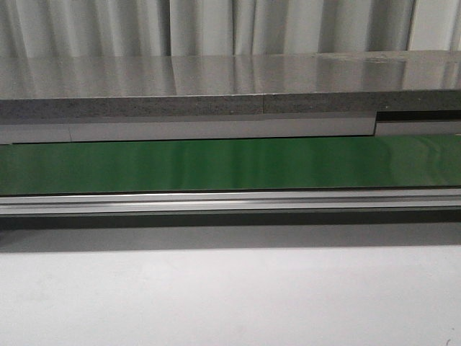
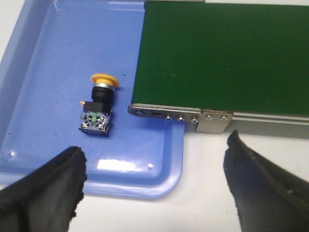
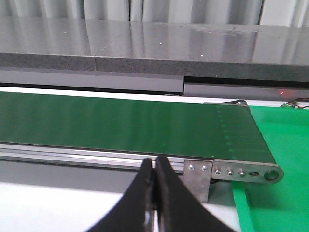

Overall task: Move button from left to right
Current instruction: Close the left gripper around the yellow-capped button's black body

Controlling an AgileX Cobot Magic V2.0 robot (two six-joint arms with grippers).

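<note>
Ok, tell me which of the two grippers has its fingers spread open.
The left gripper: its black fingers stand wide apart, above the blue tray with the button. The right gripper has fingers pressed together.

Pale pleated curtain [image 1: 216, 25] behind glossy grey stone ledge [image 1: 216, 79]; white tabletop [image 1: 216, 295]

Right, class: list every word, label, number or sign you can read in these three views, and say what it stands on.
None can be read.
The button, lying on the blue tray, bears small light marks on its black body: too small and blurred to read.
The green belt shows no print.
</note>
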